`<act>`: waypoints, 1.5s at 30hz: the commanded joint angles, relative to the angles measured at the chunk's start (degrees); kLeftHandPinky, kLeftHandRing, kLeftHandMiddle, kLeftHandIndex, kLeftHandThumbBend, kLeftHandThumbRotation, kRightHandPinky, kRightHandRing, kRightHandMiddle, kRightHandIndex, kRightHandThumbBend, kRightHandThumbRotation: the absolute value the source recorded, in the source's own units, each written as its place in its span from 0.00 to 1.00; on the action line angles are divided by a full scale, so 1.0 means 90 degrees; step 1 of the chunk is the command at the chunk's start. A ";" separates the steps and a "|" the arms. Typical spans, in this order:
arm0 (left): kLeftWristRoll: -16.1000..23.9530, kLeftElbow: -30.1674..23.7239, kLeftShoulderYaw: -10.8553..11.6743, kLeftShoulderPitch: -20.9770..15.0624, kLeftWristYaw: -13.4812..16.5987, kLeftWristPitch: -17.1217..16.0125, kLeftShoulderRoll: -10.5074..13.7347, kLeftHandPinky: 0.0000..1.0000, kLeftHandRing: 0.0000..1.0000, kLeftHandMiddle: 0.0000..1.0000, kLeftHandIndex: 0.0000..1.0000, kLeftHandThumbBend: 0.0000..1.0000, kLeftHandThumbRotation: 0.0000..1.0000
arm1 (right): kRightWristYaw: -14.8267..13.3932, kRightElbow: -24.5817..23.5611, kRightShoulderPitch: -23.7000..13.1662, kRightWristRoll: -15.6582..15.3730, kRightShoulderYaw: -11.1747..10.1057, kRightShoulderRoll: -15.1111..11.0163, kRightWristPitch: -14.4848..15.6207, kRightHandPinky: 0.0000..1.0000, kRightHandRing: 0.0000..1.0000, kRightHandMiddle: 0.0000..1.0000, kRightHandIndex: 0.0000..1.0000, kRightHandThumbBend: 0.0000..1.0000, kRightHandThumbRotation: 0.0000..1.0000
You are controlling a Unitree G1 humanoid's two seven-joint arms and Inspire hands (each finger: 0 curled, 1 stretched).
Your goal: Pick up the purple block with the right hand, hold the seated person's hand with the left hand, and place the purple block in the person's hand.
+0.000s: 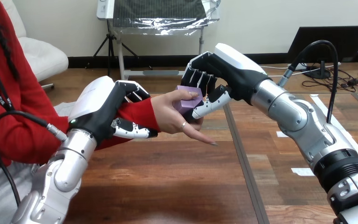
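- Left robot hand (105, 109) is clenched around the person's wrist (137, 112), over the red sleeve: its fingers curl over the top and its thumb lies along the near side
- Person's hand (170, 114) reaches out just past this robot hand's fingertips, raised above the table (168, 186), palm turned towards the right robot hand, one finger pointing down and outwards
- Right robot hand (223, 70) is grasping the block (186, 95): its fingers curl down over the far side and its thumb stretches along underneath
- Block is purple and sits between those fingers and the thumb, against the person's palm
- Person's thumb lies across the block's top, so both that hand and the right robot hand are on it
- Both robot hands are near each other, with the person's hand between them
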 commanded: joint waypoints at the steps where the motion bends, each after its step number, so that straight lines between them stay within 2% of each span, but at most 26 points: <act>1: -0.0259 -0.0412 0.0115 -0.0265 -0.0285 0.0091 0.0110 0.43 0.52 0.59 0.59 0.74 0.00 | 0.0097 -0.0100 -0.0021 0.0176 -0.0136 0.0051 -0.0167 0.42 0.47 0.51 0.52 0.72 0.01; 3: -0.0309 -0.0495 0.0118 -0.0227 -0.0451 0.0165 0.0152 0.44 0.53 0.60 0.60 0.74 0.00 | 0.0126 -0.0099 -0.0016 0.0198 -0.0153 0.0037 -0.0181 0.42 0.47 0.51 0.53 0.71 0.02; 6: -0.0302 -0.0637 0.0097 -0.0161 -0.0637 0.0280 0.0239 0.46 0.56 0.63 0.63 0.74 0.00 | 0.0163 -0.0108 -0.0004 0.0230 -0.0177 0.0017 -0.0187 0.43 0.49 0.53 0.54 0.69 0.08; 9: -0.0195 -0.0771 0.0066 -0.0091 -0.0748 0.0369 0.0334 0.48 0.59 0.65 0.65 0.73 0.07 | 0.0199 -0.0125 0.0007 0.0265 -0.0198 -0.0001 -0.0156 0.44 0.50 0.54 0.56 0.67 0.18; 10: -0.0162 -0.0808 0.0059 -0.0070 -0.0777 0.0389 0.0359 0.50 0.61 0.67 0.67 0.73 0.14 | 0.0216 -0.0129 0.0010 0.0282 -0.0206 -0.0006 -0.0143 0.44 0.51 0.55 0.57 0.66 0.27; 15: -0.0025 -0.0988 0.0035 0.0063 -0.0861 0.0396 0.0487 0.54 0.65 0.69 0.69 0.75 0.28 | 0.0274 -0.0124 0.0030 0.0378 -0.0259 -0.0043 -0.0153 0.45 0.52 0.56 0.59 0.67 0.46; 17: 0.0018 -0.1068 0.0029 0.0115 -0.0885 0.0428 0.0519 0.56 0.67 0.71 0.71 0.77 0.39 | 0.0293 -0.0126 0.0040 0.0413 -0.0283 -0.0052 -0.0153 0.46 0.53 0.57 0.59 0.70 0.58; 18: 0.0022 -0.1106 0.0037 0.0162 -0.0888 0.0418 0.0538 0.56 0.67 0.71 0.71 0.77 0.39 | 0.0313 -0.0109 0.0043 0.0448 -0.0308 -0.0059 -0.0173 0.46 0.53 0.57 0.59 0.70 0.58; 19: 0.0021 -0.1129 0.0045 0.0193 -0.0889 0.0410 0.0546 0.58 0.68 0.72 0.72 0.80 0.46 | 0.0326 -0.0097 0.0044 0.0470 -0.0323 -0.0062 -0.0188 0.47 0.54 0.58 0.60 0.72 0.67; 26: 0.0050 -0.1351 0.0084 0.0407 -0.0889 0.0421 0.0600 0.60 0.70 0.74 0.74 0.89 0.64 | 0.0384 -0.0031 0.0083 0.0591 -0.0405 -0.0119 -0.0339 0.50 0.57 0.60 0.61 0.77 0.87; 27: 0.0057 -0.1395 0.0095 0.0466 -0.0875 0.0425 0.0612 0.60 0.70 0.74 0.74 0.89 0.64 | 0.0380 -0.0005 0.0094 0.0605 -0.0418 -0.0139 -0.0424 0.50 0.57 0.60 0.61 0.77 0.87; 28: 0.0061 -0.1426 0.0102 0.0506 -0.0865 0.0430 0.0621 0.60 0.70 0.75 0.75 0.92 0.69 | 0.0377 0.0016 0.0101 0.0614 -0.0426 -0.0153 -0.0489 0.51 0.57 0.60 0.62 0.78 0.92; 35: 0.0045 -0.1611 0.0180 0.0756 -0.0753 0.0404 0.0624 0.59 0.69 0.74 0.75 0.98 0.78 | 0.0387 0.0080 0.0162 0.0608 -0.0460 -0.0235 -0.0715 0.52 0.58 0.61 0.63 0.85 0.99; 41: 0.0045 -0.1750 0.0244 0.0992 -0.0675 0.0410 0.0634 0.59 0.69 0.74 0.75 1.00 0.81 | 0.0367 0.0212 0.0229 0.0631 -0.0495 -0.0270 -0.0971 0.53 0.58 0.61 0.63 0.87 1.00; 45: 0.0003 -0.1793 0.0291 0.1123 -0.0629 0.0378 0.0630 0.60 0.70 0.75 0.76 1.00 0.83 | 0.0407 0.0235 0.0285 0.0677 -0.0529 -0.0283 -0.1004 0.53 0.59 0.61 0.63 0.88 1.00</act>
